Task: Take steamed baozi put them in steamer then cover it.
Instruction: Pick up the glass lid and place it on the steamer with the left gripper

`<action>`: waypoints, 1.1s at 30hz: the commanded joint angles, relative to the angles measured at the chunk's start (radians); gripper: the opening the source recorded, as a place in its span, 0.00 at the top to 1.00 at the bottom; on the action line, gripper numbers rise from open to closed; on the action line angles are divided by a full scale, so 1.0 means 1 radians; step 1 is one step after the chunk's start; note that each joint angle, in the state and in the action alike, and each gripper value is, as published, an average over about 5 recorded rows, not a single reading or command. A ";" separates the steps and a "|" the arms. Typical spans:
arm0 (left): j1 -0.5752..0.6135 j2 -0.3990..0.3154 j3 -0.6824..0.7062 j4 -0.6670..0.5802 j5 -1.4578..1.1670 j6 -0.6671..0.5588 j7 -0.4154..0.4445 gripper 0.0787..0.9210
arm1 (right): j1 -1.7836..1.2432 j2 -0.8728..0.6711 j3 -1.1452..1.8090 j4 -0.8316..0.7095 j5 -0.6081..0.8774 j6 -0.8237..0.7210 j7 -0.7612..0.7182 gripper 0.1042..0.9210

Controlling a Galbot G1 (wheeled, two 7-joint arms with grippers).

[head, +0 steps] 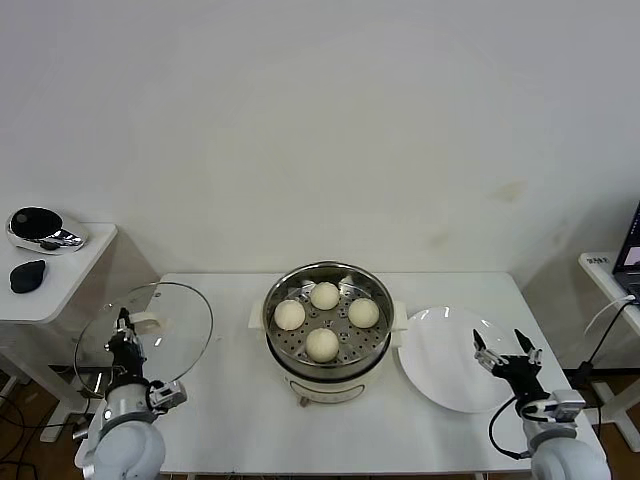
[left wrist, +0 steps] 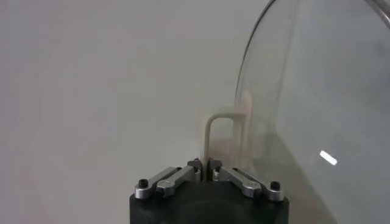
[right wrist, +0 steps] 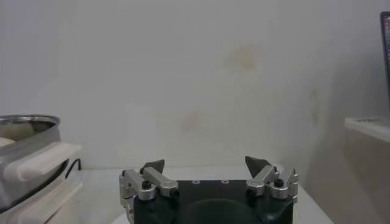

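Cover [head: 150,325] clamped by left gripper [head: 124,335], left of steamer [head: 326,330]; lower level over rim. Right gripper [head: 507,352] agape right of steamer.

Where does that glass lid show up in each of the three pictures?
Head view: the lid is at lower left, tilted, off the table's left edge, held by the left gripper.
Left wrist view: lid fills the right side.
Right wrist view: not in it.
Shared landmark: the lid's cream handle, seen in the head and left wrist views.

Cover [left wrist: 317,91] cut off at the left wrist view's edge; in the right wrist view, steamer [right wrist: 24,152] only partly in frame, laptop [head: 630,245] perhaps, cropped.
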State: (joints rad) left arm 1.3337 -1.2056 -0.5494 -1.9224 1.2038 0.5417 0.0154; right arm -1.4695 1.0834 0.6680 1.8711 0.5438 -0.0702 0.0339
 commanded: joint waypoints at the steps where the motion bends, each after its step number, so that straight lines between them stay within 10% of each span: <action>1: -0.121 -0.040 0.134 -0.124 0.159 0.190 0.164 0.93 | 0.001 0.019 -0.013 -0.003 -0.042 -0.009 -0.002 0.12; 33: -0.516 -0.266 0.623 0.165 0.335 0.237 0.283 0.93 | 0.008 0.058 -0.012 -0.032 -0.096 -0.011 -0.003 0.12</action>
State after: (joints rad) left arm 0.9115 -1.4158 -0.0701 -1.8504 1.5100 0.7366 0.2946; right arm -1.4620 1.1398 0.6548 1.8415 0.4530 -0.0813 0.0313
